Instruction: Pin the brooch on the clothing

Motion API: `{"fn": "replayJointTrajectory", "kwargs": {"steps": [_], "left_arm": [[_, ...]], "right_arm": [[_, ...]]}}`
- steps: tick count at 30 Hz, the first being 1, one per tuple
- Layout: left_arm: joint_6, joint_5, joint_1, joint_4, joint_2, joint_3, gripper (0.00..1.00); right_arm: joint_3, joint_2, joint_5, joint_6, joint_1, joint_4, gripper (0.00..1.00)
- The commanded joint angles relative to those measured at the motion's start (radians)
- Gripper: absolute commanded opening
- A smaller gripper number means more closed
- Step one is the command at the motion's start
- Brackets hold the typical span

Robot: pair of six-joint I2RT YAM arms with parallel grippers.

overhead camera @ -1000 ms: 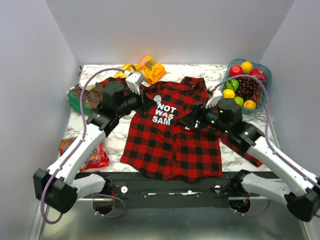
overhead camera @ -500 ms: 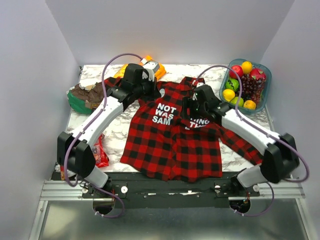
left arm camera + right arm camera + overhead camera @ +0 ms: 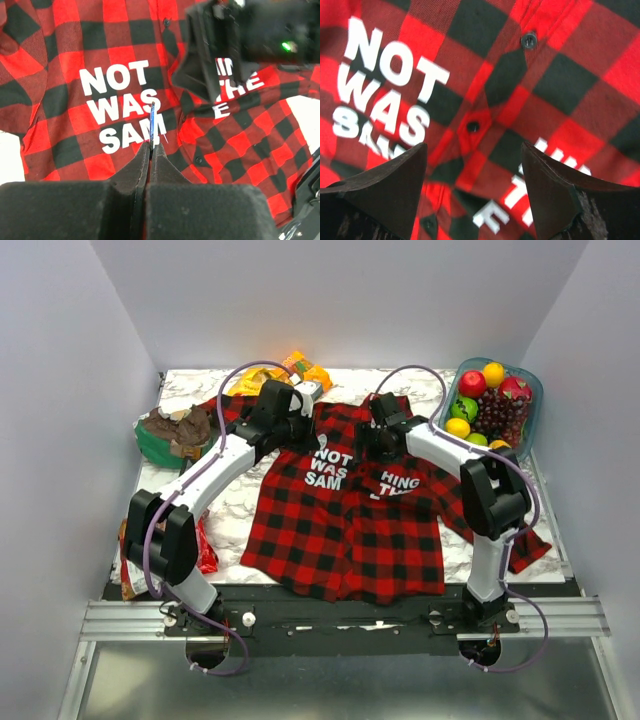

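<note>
From above, the red and black plaid shirt [image 3: 340,525] with white block letters lies flat on the marble-patterned table [image 3: 235,502]. The left gripper [image 3: 296,418] hovers over the shirt's far left chest, and the right gripper [image 3: 377,438] over its far middle. At the far right, a clear teal-rimmed plastic tub [image 3: 535,390] holds red apples, oranges, green fruit and dark grapes [image 3: 495,412]. At the far left, a green bowl [image 3: 150,448] holds brown pieces.

In the left wrist view, the jaws are pressed together on the brooch [image 3: 151,120], seen edge-on as a thin bluish sliver above the letters "SAM".

In the right wrist view, the jaws stand apart, holding nothing, above the shirt's buttoned placket.
</note>
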Motion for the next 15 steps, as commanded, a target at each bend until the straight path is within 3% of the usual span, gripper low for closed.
{"fn": "replayJointTrajectory", "kwargs": {"steps": [1, 15], "left_arm": [[0.043, -0.049, -0.002, 0.004, -0.035, 0.000, 0.00], [0.047, -0.029, 0.014, -0.023, -0.087, 0.020, 0.00]], "right_arm": [[0.080, 0.082, -0.010, 0.027, -0.010, -0.079, 0.82], [0.357, 0.321, -0.061, 0.077, -0.008, -0.273, 0.82]]}}
